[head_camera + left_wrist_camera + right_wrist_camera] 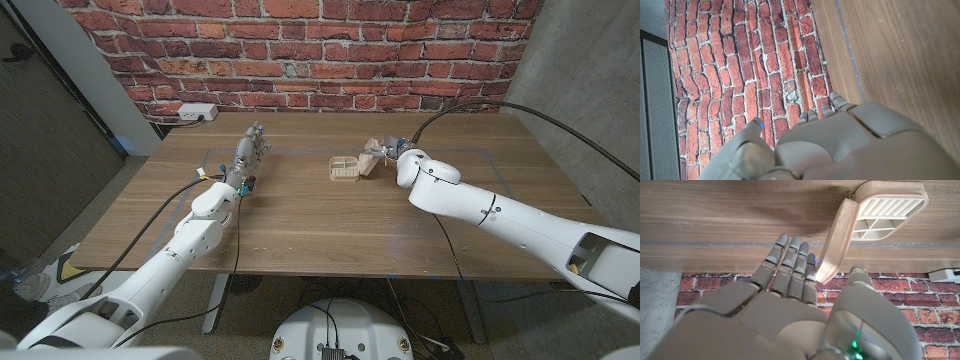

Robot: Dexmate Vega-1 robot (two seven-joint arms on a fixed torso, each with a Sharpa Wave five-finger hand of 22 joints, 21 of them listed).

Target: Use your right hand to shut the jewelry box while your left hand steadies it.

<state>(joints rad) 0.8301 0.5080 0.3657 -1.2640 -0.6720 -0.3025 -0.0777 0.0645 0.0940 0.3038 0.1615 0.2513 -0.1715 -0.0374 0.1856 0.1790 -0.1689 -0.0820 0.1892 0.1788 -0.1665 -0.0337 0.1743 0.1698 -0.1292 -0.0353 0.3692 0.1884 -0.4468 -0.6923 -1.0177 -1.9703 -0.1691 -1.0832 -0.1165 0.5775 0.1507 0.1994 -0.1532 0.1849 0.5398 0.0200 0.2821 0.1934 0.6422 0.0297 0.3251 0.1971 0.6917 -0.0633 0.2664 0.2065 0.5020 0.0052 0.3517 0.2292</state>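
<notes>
The left arm enters from the lower left corner of the head view and reaches forward over the wooden table (300, 225). The left hand (248, 155) stands over the left part of the table, well apart from the jewelry box (346, 169), with its fingers extended toward the far edge; they grasp nothing. In the left wrist view the back of this hand (855, 145) is seen with the fingertips (837, 102) pointing to the brick wall (740, 65) — nothing lies between them.

The right arm comes from the lower right corner and bends toward the middle of the table. The right hand (392, 152) is just beside the jewelry box, on its right side. In the right wrist view the right hand (790, 305) has its fingers (790, 265) close together and slightly bent, and the thumb stands apart; the raised lid (836, 237) of the box is between the fingers and the thumb, very near to them. I cannot tell if they touch it, but the fingers are not closed around it.

The jewelry box is light beige and sits near the middle of the table, a little toward the far side. It is open — the tray with its small compartments (887, 215) is visible, and the lid stands up at the right end.

On the far left corner of the table, at the wall, lies a white power strip (196, 113).
</notes>
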